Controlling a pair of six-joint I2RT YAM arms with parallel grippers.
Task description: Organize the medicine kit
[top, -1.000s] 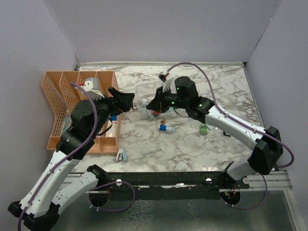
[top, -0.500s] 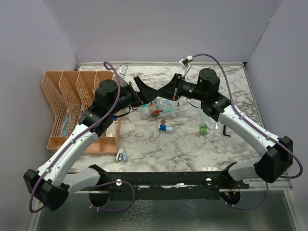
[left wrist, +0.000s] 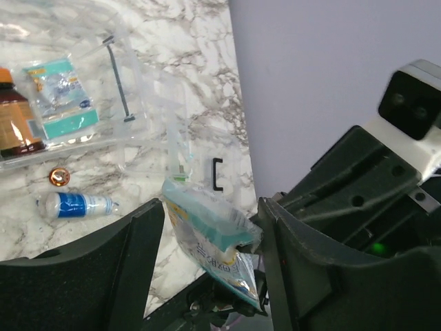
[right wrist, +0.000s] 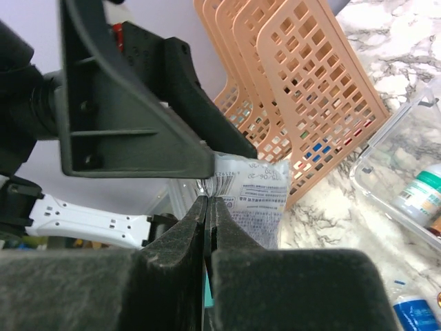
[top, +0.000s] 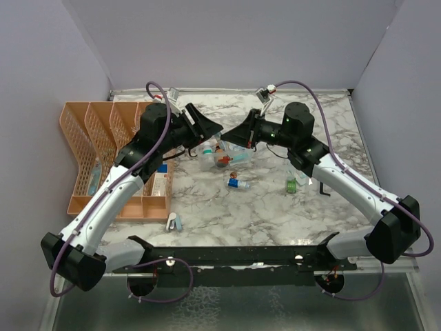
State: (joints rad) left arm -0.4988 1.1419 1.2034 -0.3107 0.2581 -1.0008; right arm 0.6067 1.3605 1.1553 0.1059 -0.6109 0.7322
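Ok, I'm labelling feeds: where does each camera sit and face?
Top external: above and behind, looking down on the table; left arm and right arm show.
Left wrist: on the left arm, facing past the left gripper to the medicine kit.
Right wrist: on the right arm, facing the orange organizer past the right gripper.
Shared: both wrist views show the sachet.

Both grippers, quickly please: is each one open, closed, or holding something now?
Left gripper: open, jaws either side of the teal-and-white sealed plastic packet, not clamped on it.
Right gripper: shut on that packet.
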